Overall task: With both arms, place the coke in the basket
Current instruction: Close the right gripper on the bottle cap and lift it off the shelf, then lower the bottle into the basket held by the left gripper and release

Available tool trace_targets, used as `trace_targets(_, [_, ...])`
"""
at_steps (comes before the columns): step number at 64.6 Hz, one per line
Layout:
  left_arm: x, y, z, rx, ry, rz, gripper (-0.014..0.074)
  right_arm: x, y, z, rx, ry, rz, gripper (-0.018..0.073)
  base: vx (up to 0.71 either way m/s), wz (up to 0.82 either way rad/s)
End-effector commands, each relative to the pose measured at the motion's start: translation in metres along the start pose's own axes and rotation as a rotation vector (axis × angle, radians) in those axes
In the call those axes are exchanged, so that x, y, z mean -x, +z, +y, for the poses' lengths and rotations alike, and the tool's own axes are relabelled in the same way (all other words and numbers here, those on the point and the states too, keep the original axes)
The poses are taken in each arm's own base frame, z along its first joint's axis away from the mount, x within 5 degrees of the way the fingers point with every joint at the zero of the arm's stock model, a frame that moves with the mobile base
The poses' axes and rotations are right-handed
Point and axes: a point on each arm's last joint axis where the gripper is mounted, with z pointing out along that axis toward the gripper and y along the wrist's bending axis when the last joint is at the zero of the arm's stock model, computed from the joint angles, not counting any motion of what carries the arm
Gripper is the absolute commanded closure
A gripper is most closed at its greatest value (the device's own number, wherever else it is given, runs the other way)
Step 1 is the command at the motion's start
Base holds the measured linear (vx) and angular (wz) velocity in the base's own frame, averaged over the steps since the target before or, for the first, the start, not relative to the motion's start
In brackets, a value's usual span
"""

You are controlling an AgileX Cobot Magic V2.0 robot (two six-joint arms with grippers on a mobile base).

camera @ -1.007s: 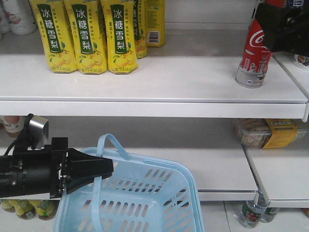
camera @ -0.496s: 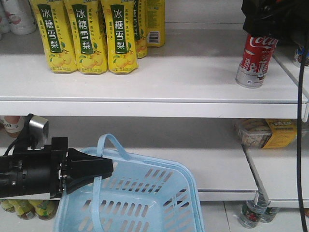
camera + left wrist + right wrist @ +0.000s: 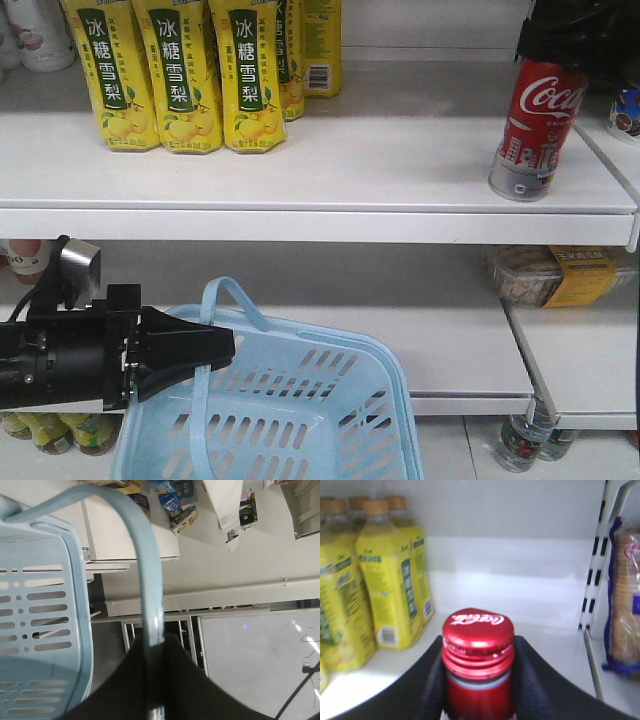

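Observation:
The coke [image 3: 530,125], red with a silver-grey lower part, leans on the upper shelf [image 3: 350,165] at the right, its top tilted right. My right gripper [image 3: 560,45] reaches in nearly level and is shut on its neck. In the right wrist view both black fingers [image 3: 530,680] hug the neck under the red cap [image 3: 477,630]. The light blue basket [image 3: 300,410] hangs low in the middle. My left gripper [image 3: 215,350] is shut on the basket's loop handle [image 3: 205,400]. In the left wrist view the handle [image 3: 150,590] runs between the jaws of the left gripper [image 3: 155,652], next to the basket's slotted wall [image 3: 40,605].
Tall yellow pear-drink bottles [image 3: 180,80] stand at the upper shelf's left and also show in the right wrist view [image 3: 385,595]. A slotted upright [image 3: 597,580] and a biscuit pack [image 3: 625,605] are to the coke's right. Snack packs [image 3: 560,275] lie on the lower shelf, and bottles [image 3: 525,440] stand below.
My right gripper moved over the coke's top and closed on its neck. The coke now leans and has shifted toward the shelf's front edge. The left arm and basket have not moved.

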Motion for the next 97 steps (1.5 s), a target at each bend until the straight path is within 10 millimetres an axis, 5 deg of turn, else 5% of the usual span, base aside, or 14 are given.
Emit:
trace_targets(1, [0.005,-0.003,-0.021,-0.128,0.008,-0.051,0.0603,0.031,-0.034,0.001,-0.001,-0.017,-0.13,0.0569,0.0,0.0])
trace_targets(18, [0.005,-0.003,-0.021,-0.128,0.008,-0.051,0.0603,0.042,-0.103,0.008,0.056,-0.011,-0.076,0.0564,0.0,0.0])
trace_targets(34, [0.005,-0.003,-0.021,-0.128,0.008,-0.051,0.0603,0.025,-0.119,0.03,0.301,-0.015,0.125,0.0564,0.0,0.0])
trace_targets(50, [0.005,-0.003,-0.021,-0.128,0.008,-0.051,0.0603,0.019,-0.1,0.055,0.62,0.022,0.161,0.0564,0.0,0.0])
trace_targets(66, [0.005,-0.003,-0.021,-0.128,0.008,-0.051,0.0603,-0.024,-0.051,0.07,0.868,0.092,0.491,0.0564,0.0,0.0])
trace_targets(97, [0.005,-0.003,-0.021,-0.128,0.008,-0.051,0.0603,-0.089,0.005,0.136,1.129,-0.108,0.627,0.0564,0.0,0.0])
